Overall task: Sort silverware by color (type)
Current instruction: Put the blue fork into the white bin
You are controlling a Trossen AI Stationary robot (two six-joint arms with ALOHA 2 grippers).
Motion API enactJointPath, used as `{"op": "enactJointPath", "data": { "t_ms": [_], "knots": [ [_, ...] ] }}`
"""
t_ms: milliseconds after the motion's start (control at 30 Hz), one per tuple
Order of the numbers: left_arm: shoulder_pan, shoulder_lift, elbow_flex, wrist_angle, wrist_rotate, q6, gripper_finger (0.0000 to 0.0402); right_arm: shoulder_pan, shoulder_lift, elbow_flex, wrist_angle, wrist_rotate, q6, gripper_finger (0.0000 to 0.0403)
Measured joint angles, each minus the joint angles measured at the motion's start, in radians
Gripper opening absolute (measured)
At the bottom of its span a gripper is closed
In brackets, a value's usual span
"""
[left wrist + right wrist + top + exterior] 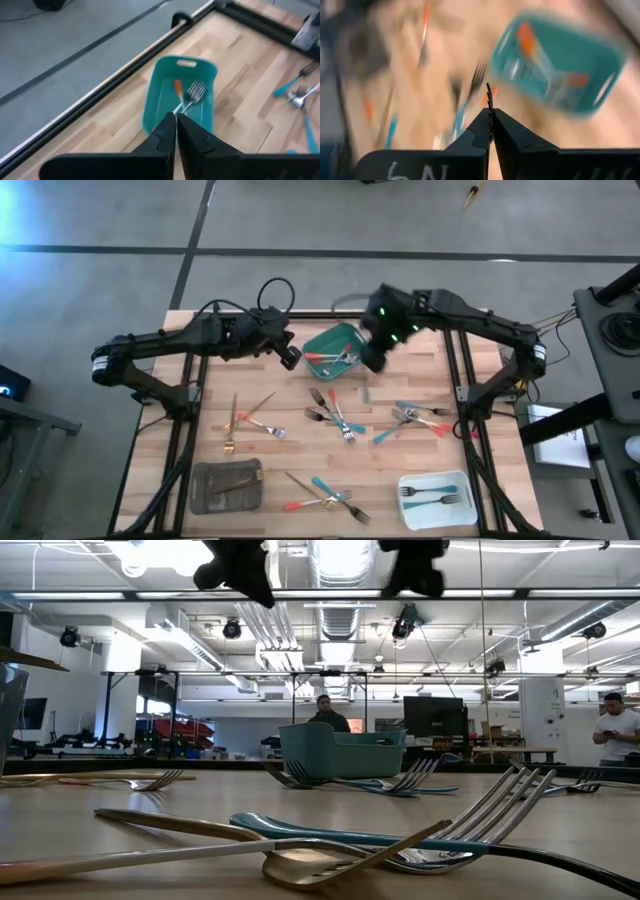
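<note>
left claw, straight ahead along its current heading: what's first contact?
Probably the forks lying in the teal tray. The shut left claw points right at them in its wrist view; depth is unclear, so it may meet the tray floor just before them.

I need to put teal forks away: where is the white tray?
In the high view the white tray sits at the table's near right corner, holding two teal-handled forks, just below the right arm's base.

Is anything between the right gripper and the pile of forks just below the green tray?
Nothing visible blocks it. The right gripper, shut and empty, hangs at the right edge of the green tray; the crossed forks lie on bare wood toward the front. The left gripper, also shut, sits off to the tray's other side.
</note>
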Motion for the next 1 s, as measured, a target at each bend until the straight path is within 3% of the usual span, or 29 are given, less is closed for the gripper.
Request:
{"op": "enactJointPath", "data": {
  "t_ms": [200,600,800,1000],
  "knots": [
    [0.0,0.0,0.0,-0.109,0.0,-0.007,0.0,0.165,-0.072,0.0,-0.288,-0.002,0.008,0.0008],
    [0.0,0.0,-0.001,-0.242,0.002,-0.033,0.0,0.752,-0.162,-0.161,-0.3,0.024,0.201,0.0008],
    [-0.003,0.0,-0.001,-0.234,0.002,-0.056,0.0,0.995,-0.13,-0.318,-0.19,0.083,0.216,0.0008],
    [-0.004,0.0,-0.001,-0.218,0.016,-0.059,0.0,1.087,-0.073,-0.422,0.061,0.084,0.216,0.0008]
  ]
}}
